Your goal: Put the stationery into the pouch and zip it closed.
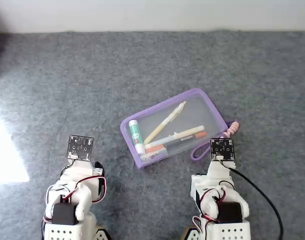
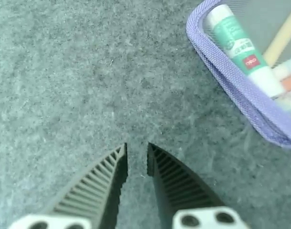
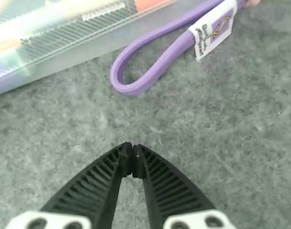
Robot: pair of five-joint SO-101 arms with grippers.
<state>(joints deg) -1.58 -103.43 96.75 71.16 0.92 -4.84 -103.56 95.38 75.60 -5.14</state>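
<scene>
Seemingly near done: the stationery [image 1: 136, 136] lies inside the purple pouch [image 1: 194, 91] at mid-table, zip state unclear, while the left gripper [image 2: 137, 148] sits barely parted and empty, the right gripper [image 3: 131, 152] pinched together on nothing.

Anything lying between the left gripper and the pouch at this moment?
No. In the left wrist view only bare grey mat separates the left gripper from the pouch.
</scene>
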